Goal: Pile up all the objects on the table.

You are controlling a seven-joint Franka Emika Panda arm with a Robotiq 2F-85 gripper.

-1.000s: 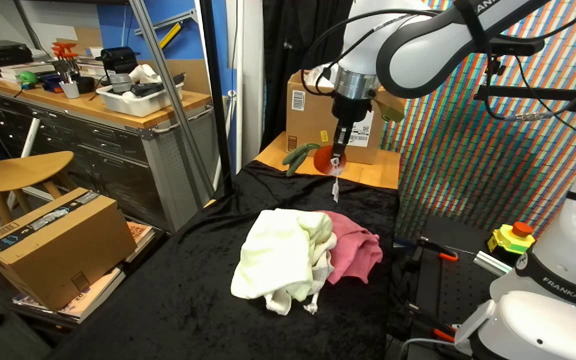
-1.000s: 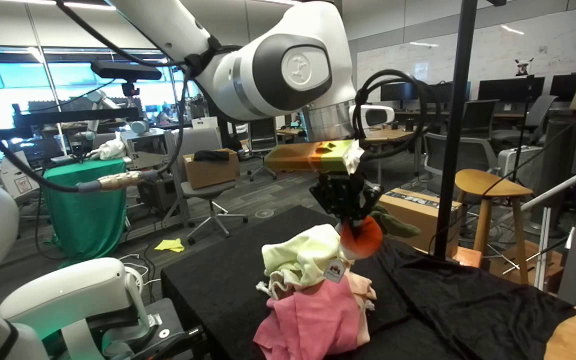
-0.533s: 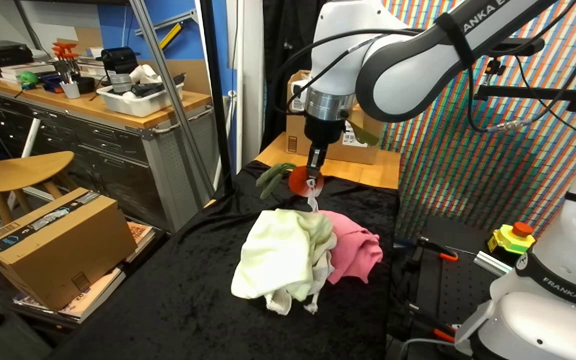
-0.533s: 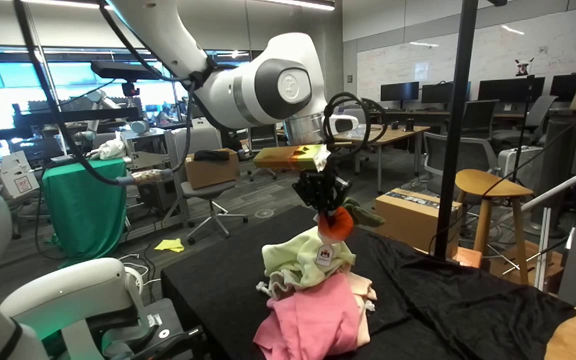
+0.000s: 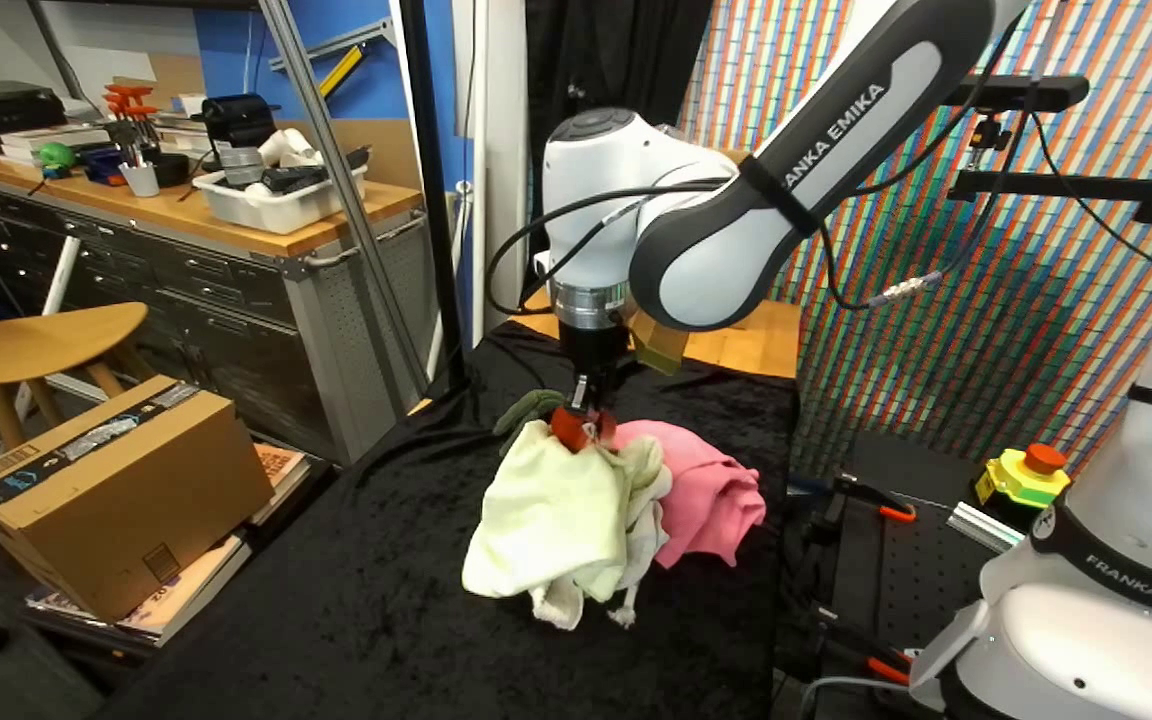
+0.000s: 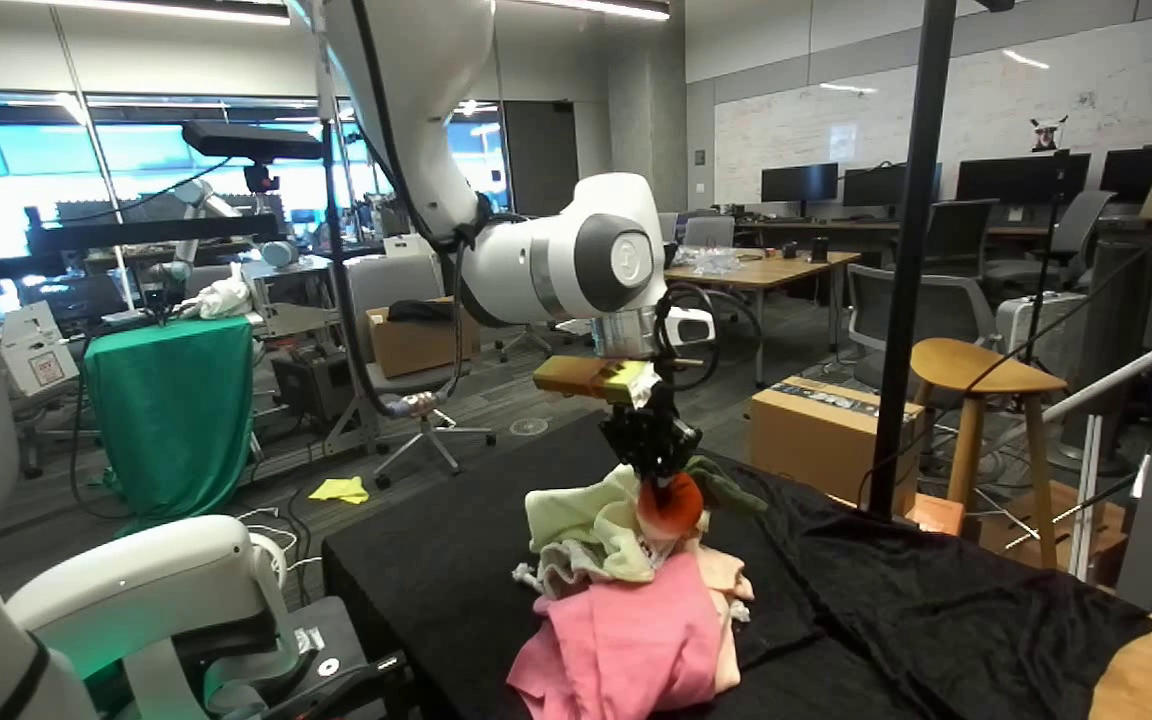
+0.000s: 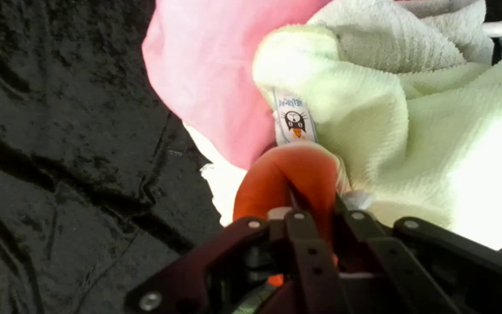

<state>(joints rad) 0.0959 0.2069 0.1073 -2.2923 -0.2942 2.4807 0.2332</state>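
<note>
— Arm [image 5: 721, 268] and gripper [image 7: 316, 203] have come down since the earlier frame, red ball [image 6: 679, 515] along w/ them. It hung higher a sec ago; now it's at one end of the pale yellow-cream cloth [image 5: 548, 515].

— Touching?

— Looks pressed against it in the wrist view; can't tell if it's bearing on it or just brushing, tho. The pink cloth [image 5: 704, 492] is just beside.

— Gripper state?

— Closed on the ball, fingers [image 7: 316, 261] pinching a fold of its red fabric. A green bit [image 6: 728, 488] sticks out next to it, & a white tag [image 7: 295, 120] (cartoon face, btw) lies where ball and cloths meet.

— Pile itself?

— Same as b4: yellow-cream over a greyish-white cloth [image 5: 644, 548], a white rope end [image 7: 495, 29] poking out, pink alongside, all on the black-topped table [image 5: 366, 600].

— OK, containers?

— On the workbench [image 5: 391, 205], in an exterior view, a white bin [image 5: 281, 212] holds a jumble of black, grey & white bits [image 5: 291, 178], too small to ID. Near it, a white cup [image 5: 141, 181] has red-handled tools [image 5: 136, 111] standing upright in it.

— And the cardboard box [image 5: 136, 490]?

— In both exterior views: dark tape [image 5: 81, 442] along the top, contents hidden. Sits on some books [image 5: 191, 600].

— Any more?

— Yep, farther back in an exterior view, a second box [image 6: 421, 347] is on a chair [image 6: 416, 379], w/ a dark thing [image 6: 423, 311] draped over its top; can't see inside.
</note>
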